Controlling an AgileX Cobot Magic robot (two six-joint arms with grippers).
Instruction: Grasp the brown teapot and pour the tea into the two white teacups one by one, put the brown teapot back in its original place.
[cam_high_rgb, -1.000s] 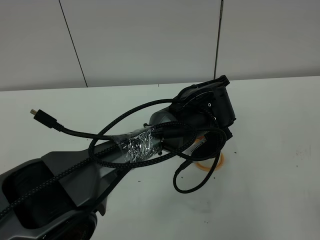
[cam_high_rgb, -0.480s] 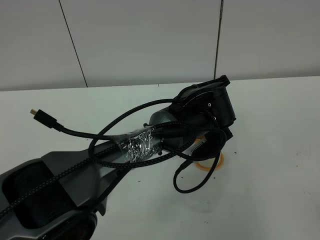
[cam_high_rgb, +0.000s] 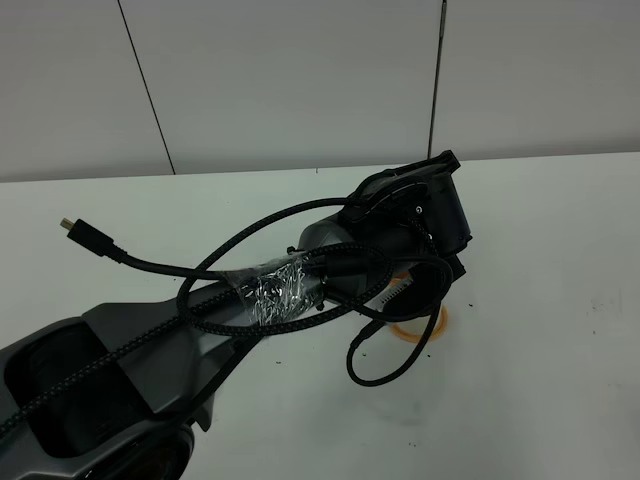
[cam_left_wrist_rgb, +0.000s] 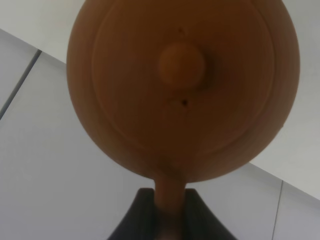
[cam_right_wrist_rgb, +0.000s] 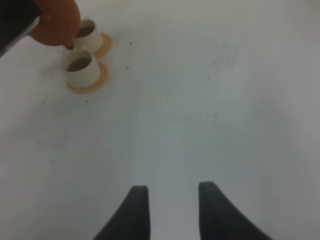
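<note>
The brown teapot (cam_left_wrist_rgb: 181, 90) fills the left wrist view, lid and knob facing the camera. My left gripper (cam_left_wrist_rgb: 169, 215) is shut on its loop handle. In the right wrist view the teapot (cam_right_wrist_rgb: 57, 22) is tilted with its spout just above the nearer of the two white teacups (cam_right_wrist_rgb: 82, 69). The second cup (cam_right_wrist_rgb: 89, 32) stands right behind it. Each cup sits on an orange saucer (cam_right_wrist_rgb: 100, 82) and holds dark tea (cam_right_wrist_rgb: 79, 64). My right gripper (cam_right_wrist_rgb: 172, 210) is open and empty, far from the cups. The beige coaster is out of view.
In the high view my left arm (cam_high_rgb: 410, 215) with looping black cables (cam_high_rgb: 250, 265) covers the cups; only a saucer edge (cam_high_rgb: 415, 328) shows beneath it. The white table (cam_right_wrist_rgb: 210, 110) meets a grey wall at the back.
</note>
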